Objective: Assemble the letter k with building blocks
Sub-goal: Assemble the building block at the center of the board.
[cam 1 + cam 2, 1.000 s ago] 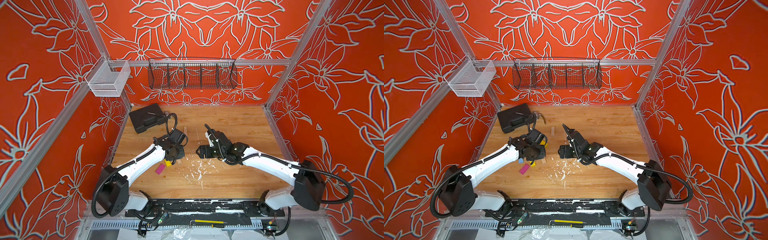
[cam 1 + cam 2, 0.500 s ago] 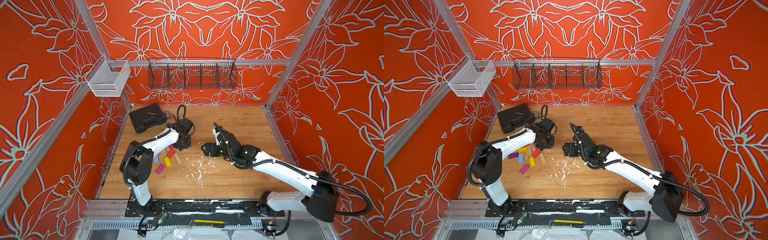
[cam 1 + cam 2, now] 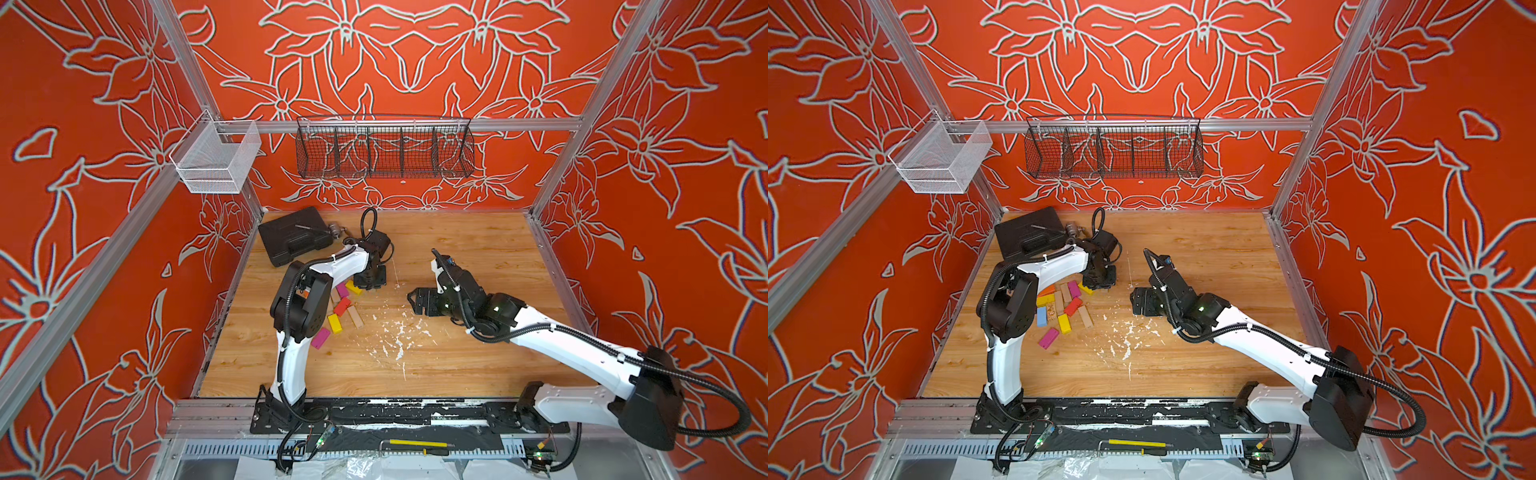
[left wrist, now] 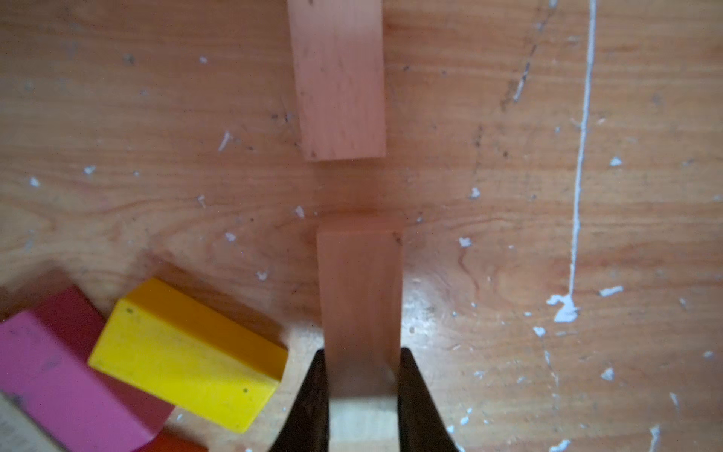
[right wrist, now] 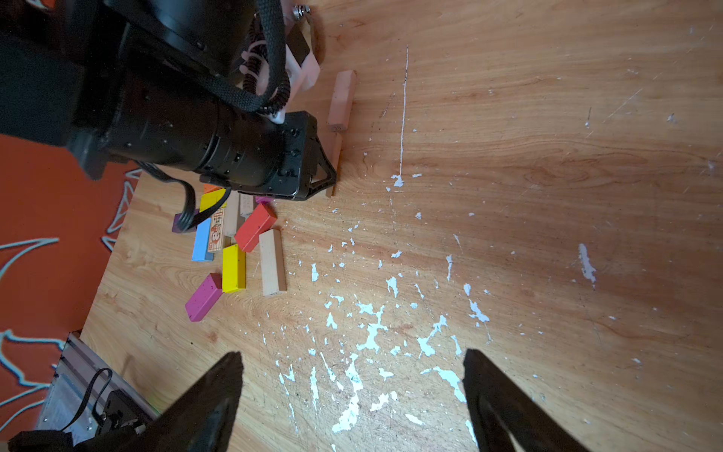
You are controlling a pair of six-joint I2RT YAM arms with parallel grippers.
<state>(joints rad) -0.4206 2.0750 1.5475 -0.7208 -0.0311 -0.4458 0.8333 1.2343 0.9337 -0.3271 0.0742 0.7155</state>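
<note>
At the block pile's (image 3: 1072, 306) edge, the left gripper (image 4: 362, 358) clamps a plain wooden block (image 4: 358, 281) in line with a laid pale block (image 4: 338, 78), a gap apart (the K's stem, I judge); next, close that gap and release. The right gripper (image 5: 352, 358) hangs spread, empty. A printed block (image 5: 216, 231) is illegible.

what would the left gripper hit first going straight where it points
Probably the tabletop, under the held pale wooden bar in the left gripper; depth unclear.

Held pale bar (image 4: 360, 293) partly hidden between the jaws, other pale bar (image 4: 338, 78) cropped at the edge, magenta block (image 4: 58, 383) blurred.
</note>
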